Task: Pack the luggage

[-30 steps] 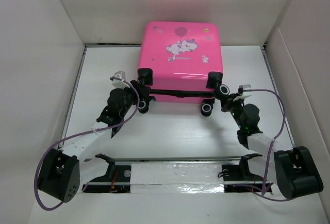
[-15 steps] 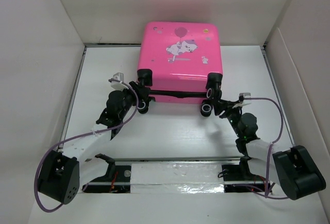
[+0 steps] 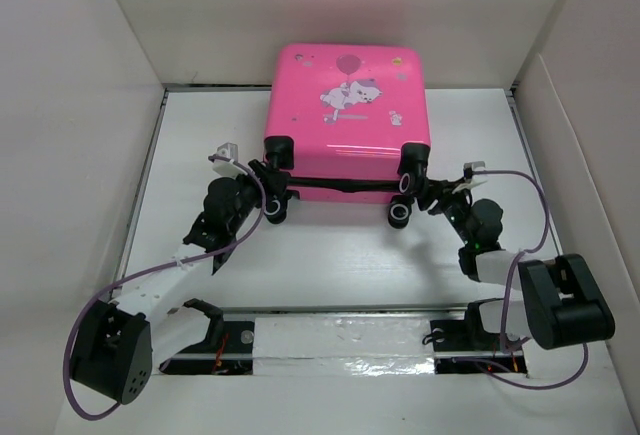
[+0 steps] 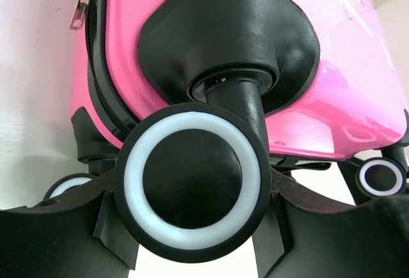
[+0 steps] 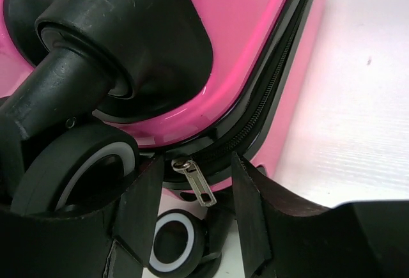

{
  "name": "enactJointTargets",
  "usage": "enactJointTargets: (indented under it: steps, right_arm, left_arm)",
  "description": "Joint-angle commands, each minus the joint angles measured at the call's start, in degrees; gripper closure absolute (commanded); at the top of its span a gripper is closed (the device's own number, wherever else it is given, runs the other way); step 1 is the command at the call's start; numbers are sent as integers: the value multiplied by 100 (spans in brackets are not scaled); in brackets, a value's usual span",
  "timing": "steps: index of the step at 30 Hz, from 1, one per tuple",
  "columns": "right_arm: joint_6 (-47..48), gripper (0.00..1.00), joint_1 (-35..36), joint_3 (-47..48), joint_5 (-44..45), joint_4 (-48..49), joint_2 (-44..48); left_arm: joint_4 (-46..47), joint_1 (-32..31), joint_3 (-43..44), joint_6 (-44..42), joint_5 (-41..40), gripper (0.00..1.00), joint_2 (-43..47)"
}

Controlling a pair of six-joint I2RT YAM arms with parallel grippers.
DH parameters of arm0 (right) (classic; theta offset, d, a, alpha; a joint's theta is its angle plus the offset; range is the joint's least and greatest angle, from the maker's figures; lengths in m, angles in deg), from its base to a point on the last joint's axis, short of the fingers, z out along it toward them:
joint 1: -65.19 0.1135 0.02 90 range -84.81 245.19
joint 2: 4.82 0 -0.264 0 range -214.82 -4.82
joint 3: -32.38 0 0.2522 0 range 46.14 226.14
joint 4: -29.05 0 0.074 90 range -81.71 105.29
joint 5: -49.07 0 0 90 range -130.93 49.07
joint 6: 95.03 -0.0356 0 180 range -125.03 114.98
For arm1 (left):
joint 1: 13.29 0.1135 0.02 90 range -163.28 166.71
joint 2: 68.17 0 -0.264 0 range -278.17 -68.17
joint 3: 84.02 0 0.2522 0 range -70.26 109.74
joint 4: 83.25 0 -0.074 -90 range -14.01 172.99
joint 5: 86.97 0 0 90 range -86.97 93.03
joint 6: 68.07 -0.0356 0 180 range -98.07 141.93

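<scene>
The luggage (image 3: 345,105) lies flat, far-centre on the table (image 3: 330,255), long axis front-to-back, wheels facing the arms. The left gripper (image 4: 195,227) seemingly clamps a wheel (image 4: 192,185); the right gripper (image 5: 195,208) gapes, released, astride the zipper pull (image 5: 195,181).

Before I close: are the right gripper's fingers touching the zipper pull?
Apart. Right wrist view: the zipper pull sits inside the open right gripper, clear gaps both sides.

My right jaws, shut a second ago, now stand apart on either side of the small metal zipper pull (image 5: 199,188) of the bright-pink hard-shell suitcase (image 3: 345,105); my right arm has swung in towards that corner
</scene>
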Motion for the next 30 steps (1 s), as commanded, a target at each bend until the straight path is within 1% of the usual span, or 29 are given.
enactJointTargets:
  steps: [1,3,7,12,14,15,22,30]
  right_arm:
    - [172,47,-39,297,-785,610,-259]
    - [110,47,-39,227,-654,750,-408]
    - [-171,51,-39,34,-565,1207,-732]
    - [-443,55,-91,-28,-706,1901,-1217]
    - [-549,55,-91,-159,-679,2077,-1331]
    - [-593,55,-143,-291,-706,2313,-1340]
    - [-629,48,-144,-406,-618,2280,-1244]
    - [-497,49,-144,-134,-680,2201,-1331]
  left_arm:
    - [1147,51,156,143,39,100,164]
    - [1139,51,156,125,39,100,146]
    - [1191,51,147,125,57,100,93]
    - [1235,51,138,108,57,100,67]
    - [1192,51,138,82,22,100,84]
    - [1192,51,138,73,-13,100,102]
    - [1218,51,147,64,4,100,67]
    - [1227,51,156,46,-5,100,49]
